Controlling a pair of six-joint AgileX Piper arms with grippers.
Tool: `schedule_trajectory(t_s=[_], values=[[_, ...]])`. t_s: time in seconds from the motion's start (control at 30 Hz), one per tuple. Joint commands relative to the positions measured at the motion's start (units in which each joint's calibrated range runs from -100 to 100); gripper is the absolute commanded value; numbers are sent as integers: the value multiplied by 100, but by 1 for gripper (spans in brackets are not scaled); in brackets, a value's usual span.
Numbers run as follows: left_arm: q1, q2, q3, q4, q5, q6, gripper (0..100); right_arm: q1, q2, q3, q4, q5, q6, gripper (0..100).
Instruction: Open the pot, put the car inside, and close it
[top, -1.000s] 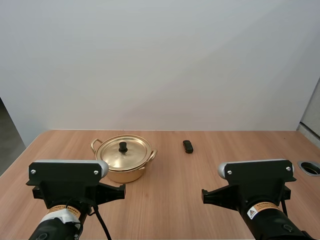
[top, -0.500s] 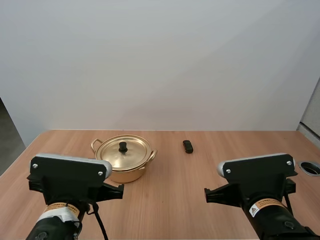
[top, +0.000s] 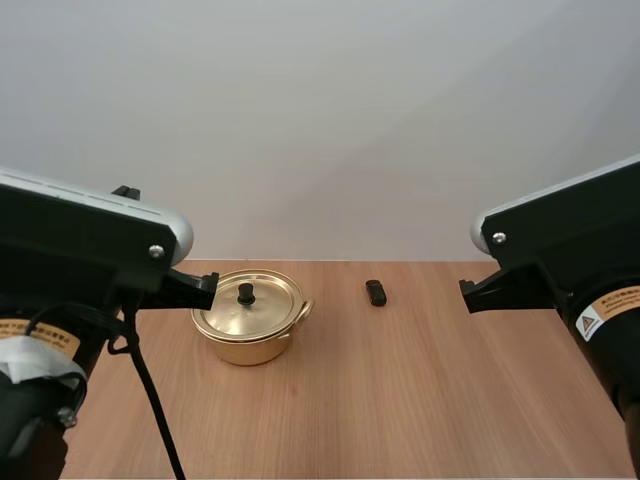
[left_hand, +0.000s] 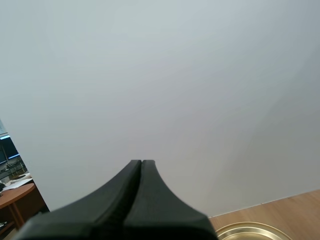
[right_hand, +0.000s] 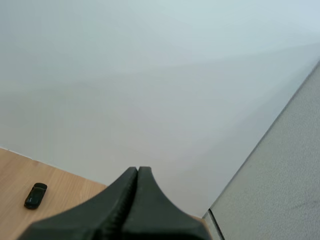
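A gold pot (top: 247, 320) stands on the wooden table with its lid on, and the lid carries a black knob (top: 245, 294). A small black car (top: 375, 293) lies to the pot's right, near the table's far edge. My left arm rises in front at the pot's left, my right arm at the far right. In the left wrist view my left gripper (left_hand: 141, 163) is shut, its fingers one dark wedge raised toward the wall, the pot's lid rim (left_hand: 252, 231) close by. My right gripper (right_hand: 138, 170) is shut likewise, with the car (right_hand: 35, 195) on the table off to its side.
The wooden table (top: 400, 390) stretches between pot and car and in front of them. A plain white wall stands right behind its far edge. A grey panel (right_hand: 280, 190) borders the table at the right.
Both arms have risen a long way and now tower at the near sides. The pot and the car have not moved.
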Motion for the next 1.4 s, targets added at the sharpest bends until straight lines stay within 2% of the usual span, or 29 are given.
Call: schedule_trajectory(t_s=[0.0, 0.07, 0.27, 0.43, 0.5, 0.63, 0.7, 0.73, 0.8, 1.03, 1.17, 1.37], values=[[3, 1015, -490, -512, 428, 1134, 0, 0, 277, -61, 2108, 335, -1509, 0], [3, 1785, -858, -780, 1360, 1590, 0, 0, 506, -61, 2492, 772, -1660, 0], [3, 4151, -2172, -980, 3505, 1652, 0, -135, 688, -61, 2984, 1616, -1688, 0], [3, 5456, -2656, -1177, 4151, 1723, 2, -182, 688, -61, 3094, 1655, -1688, 0], [-4, 5811, -2674, -1298, 4118, 1723, 13, -182, 688, -61, 3094, 1742, -1688, 0], [-4, 6329, -2702, -1527, 4116, 1710, 56, -182, 688, -14, 3094, 1832, -1688, 0], [-4, 6518, -2702, -1527, 4138, 1625, 74, -182, 675, 131, 3094, 1774, -1688, 0], [-4, 6621, -2702, -1527, 4138, 1592, 80, -182, 675, 200, 3094, 1728, -1688, 0], [-4, 6835, -2702, -1585, 4117, 1599, 86, -182, 675, 274, 3083, 1622, -1688, 0], [-4, 7675, -3067, -1744, 4255, 1599, 87, -208, 675, 274, 3061, 1604, -1688, 0], [-4, 8184, -3383, -1922, 4775, 1607, 87, -223, 675, 274, 3058, 1604, -1688, 0], [-4, 8787, -3623, -1868, 5017, 1607, 86, -247, 675, 274, 3047, 1604, -1688, 0]])
